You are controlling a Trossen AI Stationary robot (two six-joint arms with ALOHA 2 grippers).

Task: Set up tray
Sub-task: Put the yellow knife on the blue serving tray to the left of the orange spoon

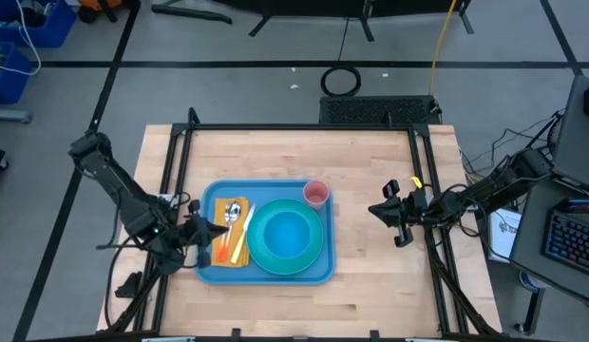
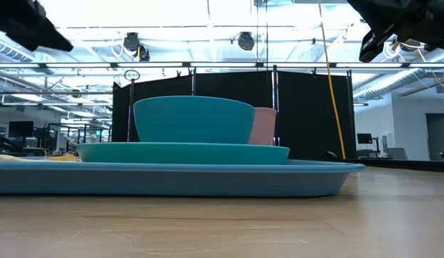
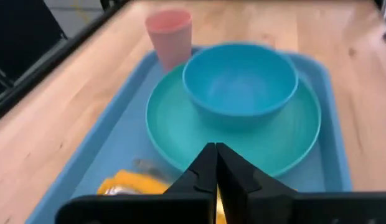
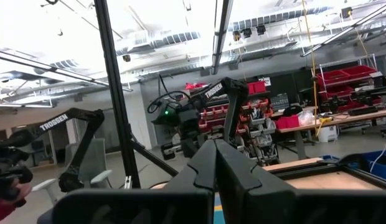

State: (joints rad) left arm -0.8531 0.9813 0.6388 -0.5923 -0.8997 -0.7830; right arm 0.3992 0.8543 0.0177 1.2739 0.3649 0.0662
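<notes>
The light-blue tray (image 1: 266, 274) lies on the wooden table. On it a teal plate (image 1: 318, 249) carries a blue bowl (image 1: 287, 233), and a pink cup (image 1: 316, 194) stands at the tray's far right corner. An orange napkin (image 1: 223, 249) with cutlery (image 1: 235, 213) lies on the tray's left part. My left gripper (image 1: 218, 229) hangs shut over the napkin's left side, raised above the tray (image 3: 118, 124), with nothing between its fingers (image 3: 215, 148). My right gripper (image 1: 378, 211) is shut and raised over the table right of the tray, tilted upward (image 4: 214, 144).
Bare wood lies right of the tray (image 1: 380, 266) and behind it (image 1: 294, 152). A black frame runs along the table's left, far and right edges (image 1: 180, 152). In the low view both grippers hang high above the tray (image 2: 29, 25) (image 2: 394, 29).
</notes>
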